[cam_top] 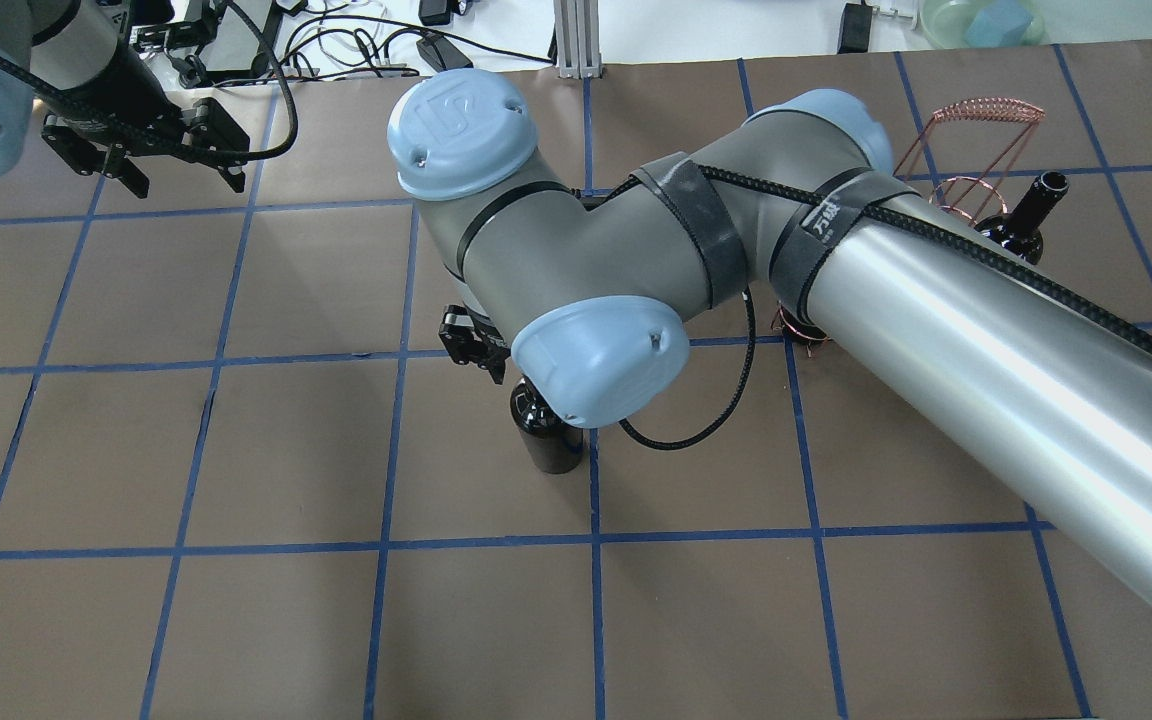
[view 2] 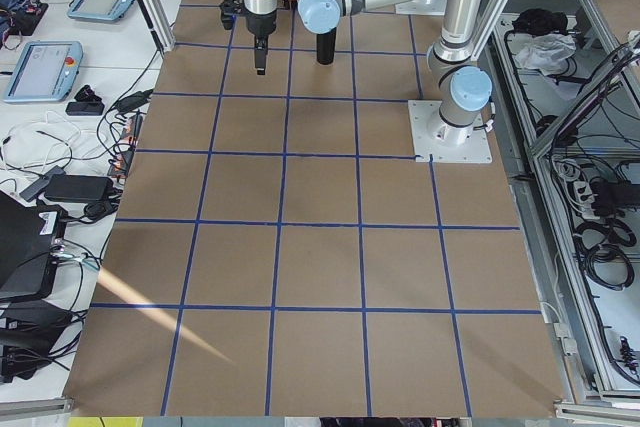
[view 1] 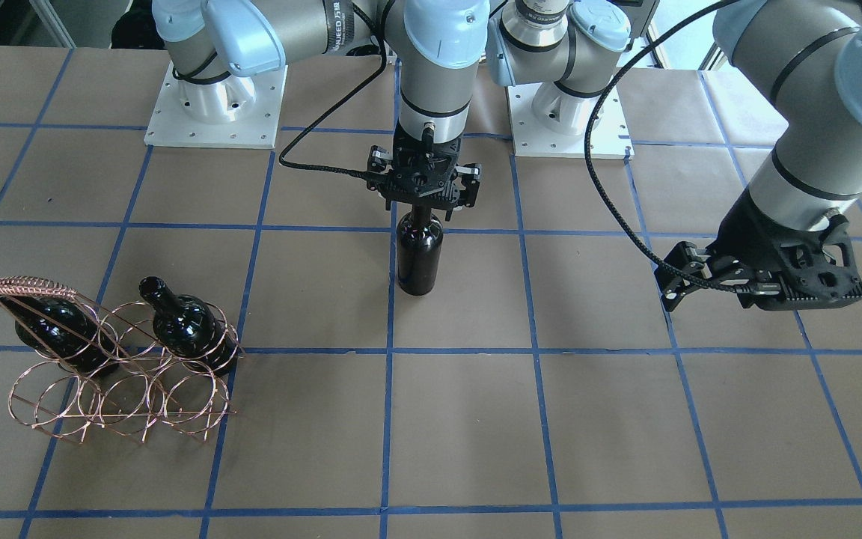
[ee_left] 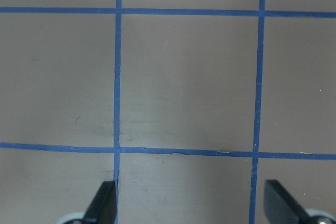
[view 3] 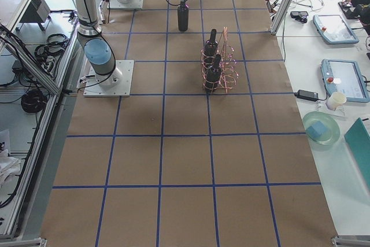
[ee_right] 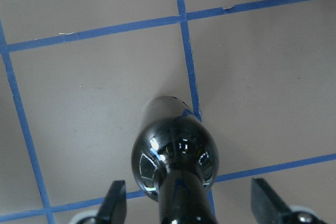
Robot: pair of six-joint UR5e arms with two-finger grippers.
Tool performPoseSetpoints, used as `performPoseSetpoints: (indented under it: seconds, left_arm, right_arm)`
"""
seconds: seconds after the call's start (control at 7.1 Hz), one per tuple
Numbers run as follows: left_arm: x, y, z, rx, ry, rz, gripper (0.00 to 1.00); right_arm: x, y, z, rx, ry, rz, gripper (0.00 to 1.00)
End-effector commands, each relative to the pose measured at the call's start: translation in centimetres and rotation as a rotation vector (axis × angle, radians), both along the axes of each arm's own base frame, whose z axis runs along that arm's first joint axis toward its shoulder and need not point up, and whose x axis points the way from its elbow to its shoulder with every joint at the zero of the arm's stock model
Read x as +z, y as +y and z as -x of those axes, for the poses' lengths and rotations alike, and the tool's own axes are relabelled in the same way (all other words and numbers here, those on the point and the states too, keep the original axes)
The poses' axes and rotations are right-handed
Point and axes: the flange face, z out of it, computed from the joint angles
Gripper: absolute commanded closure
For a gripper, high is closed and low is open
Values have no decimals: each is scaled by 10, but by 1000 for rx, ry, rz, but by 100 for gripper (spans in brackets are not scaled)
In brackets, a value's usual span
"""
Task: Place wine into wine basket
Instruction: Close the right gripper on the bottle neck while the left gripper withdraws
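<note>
A table (view 1: 625, 419) covered in brown paper with a blue tape grid fills the front-facing view. The grey right arm (view 1: 431, 67) drops in from top centre, and the grey left arm (view 1: 798, 135) enters at upper right. At lower left stands the copper-coloured wire wine basket (view 1: 124, 389). One dark bottle (view 1: 57, 322) and a second dark bottle (view 1: 188, 326) lie tilted in its upper rings. The glossy near-black glass wine bottle (view 1: 420, 254) stands upright at frame centre, well apart from the basket. The right gripper (view 1: 421, 206) straddles its neck, fingers (ee_right: 116, 203) spread wide, clear of the glass. The left gripper (ee_left: 190, 205) hangs at mid right, spread wide, holding nothing.
</note>
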Motion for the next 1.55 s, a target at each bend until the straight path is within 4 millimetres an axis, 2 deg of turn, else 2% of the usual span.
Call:
performPoseSetpoints:
  seconds: [0.0,0.56,0.85,0.99,1.13,1.41]
  left_arm:
    - [-1,0,0,0,0,-1,0]
    - [-2,-1,0,-3,0,-3,0]
    - [-3,-1,0,-1,2,-4,0]
    - [-1,-1,-1,-1,-2,-2,0]
    - [0,-1,-2,1,2,2,0]
    - [0,-1,-2,2,-2,0,0]
  right_arm:
    - [-3,1,0,6,1,-11,27]
    - [-3,1,0,35,-4,-8,56]
    - [-2,1,-1,35,-10,-8,74]
    - [3,4,-3,38,-50,-21,90]
    - [4,4,-3,38,-56,-23,99]
    - [27,-3,7,27,-79,16,100]
